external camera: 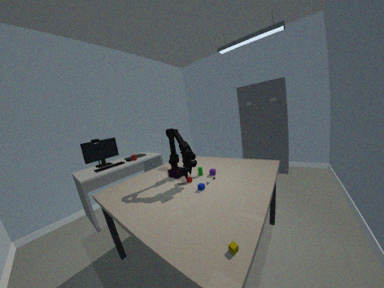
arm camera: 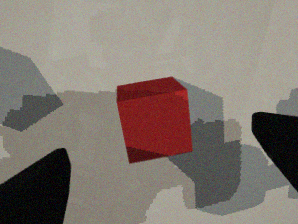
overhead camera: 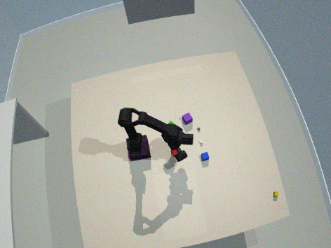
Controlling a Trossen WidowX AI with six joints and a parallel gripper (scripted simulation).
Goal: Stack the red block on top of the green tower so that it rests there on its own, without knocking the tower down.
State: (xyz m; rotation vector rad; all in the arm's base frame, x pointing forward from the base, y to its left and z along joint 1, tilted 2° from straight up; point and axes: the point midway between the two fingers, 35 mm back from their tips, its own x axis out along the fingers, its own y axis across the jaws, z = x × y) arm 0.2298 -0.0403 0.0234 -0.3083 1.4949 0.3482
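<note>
Hovering wide open over the red block (arm camera: 154, 120), the end effector (arm camera: 165, 165) is lining up its pickup, holding nothing.

The block is sitting on the table (overhead camera: 228, 196), near the green tower (external camera: 200, 171); next, lowering and closing squarely.

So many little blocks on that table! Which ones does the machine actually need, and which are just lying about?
Needed for the job:
red block, sitting between the open jaws
green tower
gripper

Just lying about:
purple block
blue block
yellow block, far off near the table corner
</note>
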